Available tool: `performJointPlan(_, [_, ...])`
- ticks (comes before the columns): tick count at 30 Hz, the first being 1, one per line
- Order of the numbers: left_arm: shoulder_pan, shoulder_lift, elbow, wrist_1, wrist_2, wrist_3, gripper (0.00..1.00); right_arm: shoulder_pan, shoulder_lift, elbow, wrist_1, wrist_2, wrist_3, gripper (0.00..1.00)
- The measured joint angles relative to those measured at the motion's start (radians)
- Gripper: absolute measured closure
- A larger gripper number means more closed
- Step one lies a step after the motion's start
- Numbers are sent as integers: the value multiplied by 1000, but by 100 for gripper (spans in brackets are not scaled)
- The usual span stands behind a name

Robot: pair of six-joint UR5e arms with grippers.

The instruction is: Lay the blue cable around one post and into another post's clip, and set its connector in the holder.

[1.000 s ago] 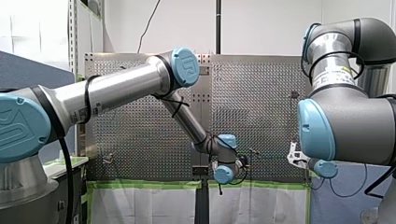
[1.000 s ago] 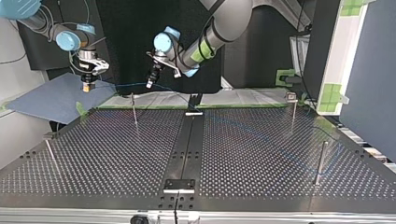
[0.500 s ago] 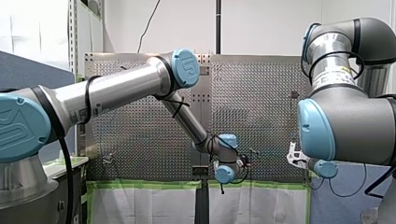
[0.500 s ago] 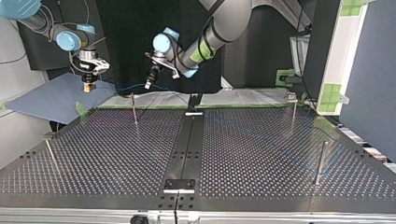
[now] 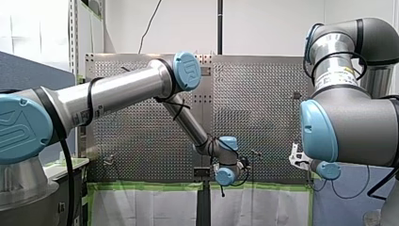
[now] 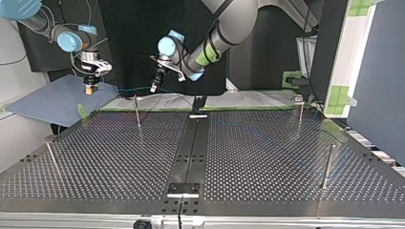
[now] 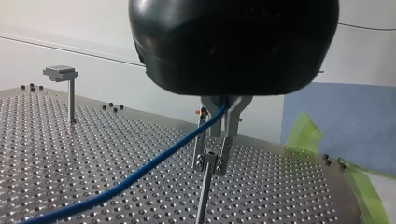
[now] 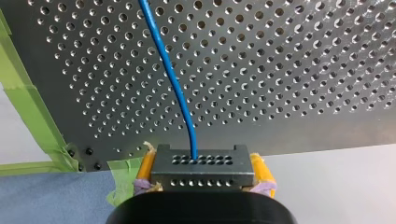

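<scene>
The connector (image 8: pixel 201 173), a dark block with rows of holes, is clamped between the yellow pads (image 8: pixel 145 168) of my right tool (image 8: pixel 203 169). It is in no holder and is held just off the bench (image 8: pixel 289 70) edge, near the green tape (image 8: pixel 28 107). The blue cable (image 8: pixel 172 79) leaves the connector's upper face and runs out over the perforated plate. In the top view the right tool points straight down over a blue mat (image 6: pixel 52 100) past the bench's far left corner, and the cable spans the air from it to my left tool (image 6: pixel 154 88). My left arm (image 6: pixel 224 28) comes in at the top right and reaches past the middle. Its tool is tilted down, with the tip just above a thin post (image 6: pixel 137 112). In the left wrist view the metal fingers (image 7: pixel 227 133) are nearly together and pinch the cable, which drops toward the bench. The post top is right at the fingertips; can't tell if it touches. This is the clip-topped post (image 7: pixel 63 74), and the cable is not in it.
</scene>
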Motion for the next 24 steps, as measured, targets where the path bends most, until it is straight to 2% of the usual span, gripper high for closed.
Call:
performJointPlan(18, [11, -3, 17, -4, 13, -18, 100, 8, 0, 0, 0, -8, -5, 100])
performJointPlan(24, [11, -35, 50, -34, 14, -14, 100, 11, 0, 0, 2, -8, -6, 100])
